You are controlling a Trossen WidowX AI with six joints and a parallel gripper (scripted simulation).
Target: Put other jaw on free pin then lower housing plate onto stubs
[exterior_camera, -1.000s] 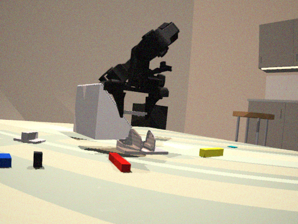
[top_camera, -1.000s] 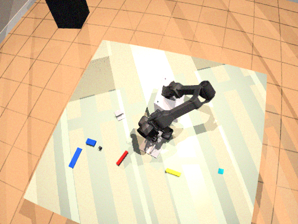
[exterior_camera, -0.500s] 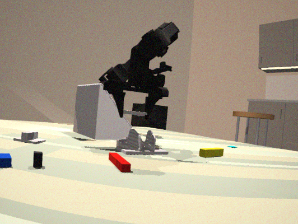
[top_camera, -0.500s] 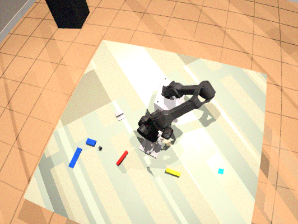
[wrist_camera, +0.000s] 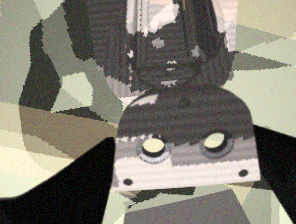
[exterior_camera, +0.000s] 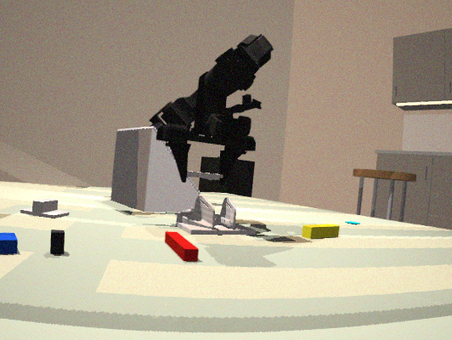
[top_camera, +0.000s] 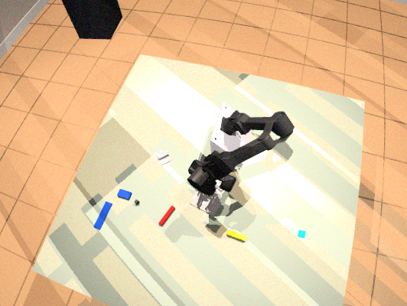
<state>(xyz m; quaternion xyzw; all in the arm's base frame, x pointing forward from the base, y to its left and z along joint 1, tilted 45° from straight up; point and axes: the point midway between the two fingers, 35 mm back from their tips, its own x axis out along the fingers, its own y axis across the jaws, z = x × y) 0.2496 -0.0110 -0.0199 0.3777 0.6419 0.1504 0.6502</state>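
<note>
My gripper (exterior_camera: 204,177) (wrist_camera: 178,137) is shut on the housing plate (exterior_camera: 206,174) (wrist_camera: 187,122), a light grey plate with a rounded edge and two round holes. It holds the plate about level, clear above the base (exterior_camera: 201,231). Two light grey jaws stand upright on the base, one jaw (exterior_camera: 206,213) on the left and one jaw (exterior_camera: 228,214) on the right in the exterior view. Both appear at the top of the wrist view beyond the plate, partly in shadow. The pins, stubs and gear teeth cannot be made out. In the top view the arm hides the plate.
A red bar (top_camera: 167,216) (exterior_camera: 182,246) and a yellow bar (top_camera: 236,235) (exterior_camera: 320,231) lie near the base. A small light stand (top_camera: 164,157) (exterior_camera: 45,207), a black piece (top_camera: 137,202) (exterior_camera: 57,242), blue blocks (top_camera: 124,194) (top_camera: 103,215) and a cyan square (top_camera: 301,233) lie farther off.
</note>
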